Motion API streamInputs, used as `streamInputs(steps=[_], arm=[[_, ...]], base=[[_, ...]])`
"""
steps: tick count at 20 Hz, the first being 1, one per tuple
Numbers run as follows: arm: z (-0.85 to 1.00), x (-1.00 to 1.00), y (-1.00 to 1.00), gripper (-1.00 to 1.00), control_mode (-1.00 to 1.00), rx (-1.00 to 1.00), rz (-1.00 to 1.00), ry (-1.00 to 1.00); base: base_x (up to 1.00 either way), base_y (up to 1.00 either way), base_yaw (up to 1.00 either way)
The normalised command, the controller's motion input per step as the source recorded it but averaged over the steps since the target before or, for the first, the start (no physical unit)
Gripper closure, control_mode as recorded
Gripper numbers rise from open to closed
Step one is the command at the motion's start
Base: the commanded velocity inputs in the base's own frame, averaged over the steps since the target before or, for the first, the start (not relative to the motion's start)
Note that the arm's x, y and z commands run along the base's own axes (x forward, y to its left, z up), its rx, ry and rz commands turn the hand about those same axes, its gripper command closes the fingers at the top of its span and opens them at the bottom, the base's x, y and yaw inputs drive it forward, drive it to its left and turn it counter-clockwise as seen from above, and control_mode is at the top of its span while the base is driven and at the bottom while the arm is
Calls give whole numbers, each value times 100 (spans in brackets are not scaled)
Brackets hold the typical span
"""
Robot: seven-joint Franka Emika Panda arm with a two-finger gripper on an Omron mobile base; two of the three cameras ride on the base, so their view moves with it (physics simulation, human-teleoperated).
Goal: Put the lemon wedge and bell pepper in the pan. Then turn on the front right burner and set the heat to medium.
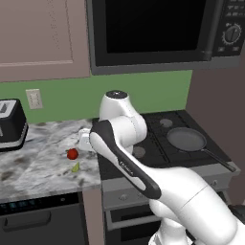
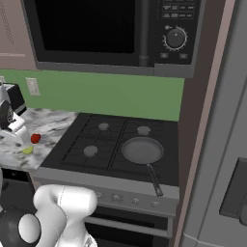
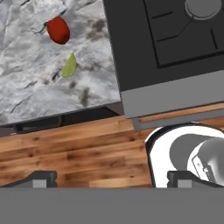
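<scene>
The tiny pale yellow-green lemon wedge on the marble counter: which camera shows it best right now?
The hand view: the tiny pale yellow-green lemon wedge appears largest there, its wedge shape clear, apart from the small glossy red bell pepper. The left base view shows a small sliver beside the arm; the right base view shows a faint speck near the left edge.

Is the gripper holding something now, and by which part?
Nothing is held. The gripper is open above the floor; bell pepper and lemon wedge lie on the counter.
</scene>
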Motion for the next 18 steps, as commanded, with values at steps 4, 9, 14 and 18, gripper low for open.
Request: streamInputs(steps=[4, 9, 14, 18], arm=[[-51, 2, 3, -100, -100, -3, 0, 1], [-39, 11, 1, -100, -100, -1, 0, 0], [-35, 22, 6, -100, -100, 0, 0, 0], [-14, 25, 1, -100, -100, 0, 0, 0]], base=[[0, 0, 0], [0, 0, 0], [0, 0, 0], [0, 0, 0]])
